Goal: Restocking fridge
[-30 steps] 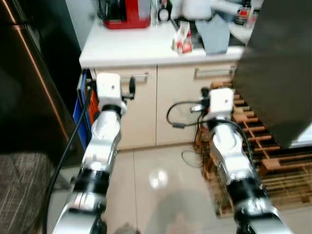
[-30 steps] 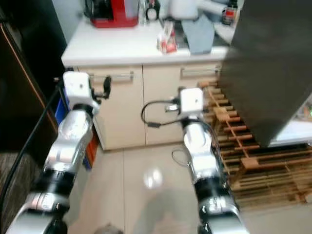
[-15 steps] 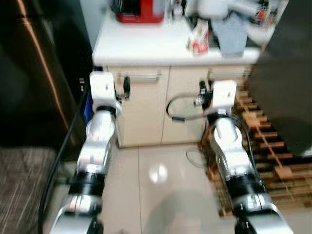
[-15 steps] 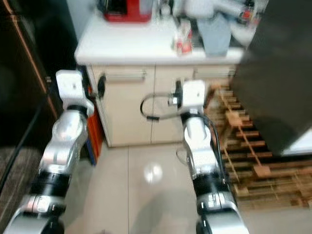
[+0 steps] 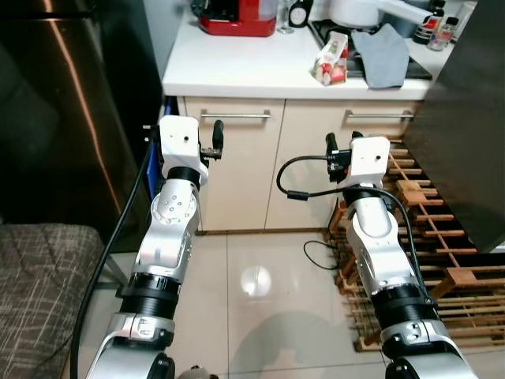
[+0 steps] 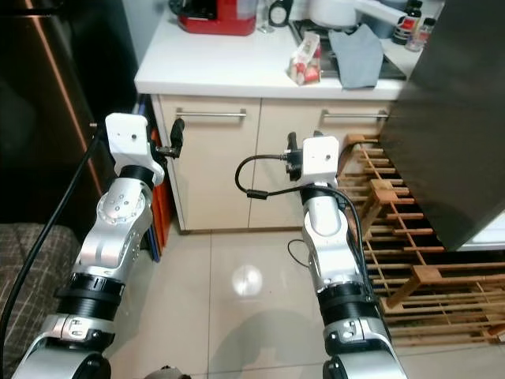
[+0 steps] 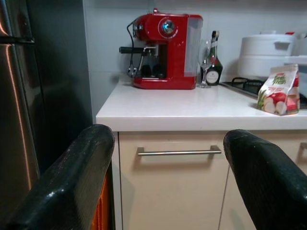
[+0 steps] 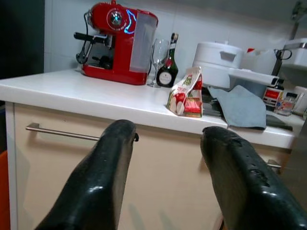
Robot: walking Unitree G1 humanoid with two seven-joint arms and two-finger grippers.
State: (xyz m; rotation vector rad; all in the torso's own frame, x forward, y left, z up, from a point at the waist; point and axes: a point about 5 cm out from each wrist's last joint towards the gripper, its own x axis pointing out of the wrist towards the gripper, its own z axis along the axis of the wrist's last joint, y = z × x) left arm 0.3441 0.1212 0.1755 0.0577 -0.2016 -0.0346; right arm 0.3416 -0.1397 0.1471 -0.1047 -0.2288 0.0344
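Note:
A small carton with red fruit printed on it [image 5: 330,61] stands on the white counter [image 5: 245,67], beside a grey cloth [image 5: 383,59]. The dark steel fridge [image 5: 63,110] stands to the left of the counter. A dark door panel [image 5: 469,118] hangs at the right edge. Both arms are raised in front of the beige cabinet [image 5: 237,174], well short of the counter. My left gripper [image 7: 168,191] is open and holds nothing. My right gripper [image 8: 165,163] is also open and holds nothing, and it points toward the carton [image 8: 186,93].
A red coffee machine [image 5: 233,14], a wine glass [image 7: 204,62], a dark bottle [image 7: 214,62] and a white pot [image 7: 267,55] line the back of the counter. A wooden slatted rack [image 5: 430,245] lies on the floor at right. A grey cushion [image 5: 39,284] sits at lower left.
The whole picture has shifted and sharpened, so the camera has moved. Both arms keep the same raised pose, and the things on the counter stay put.

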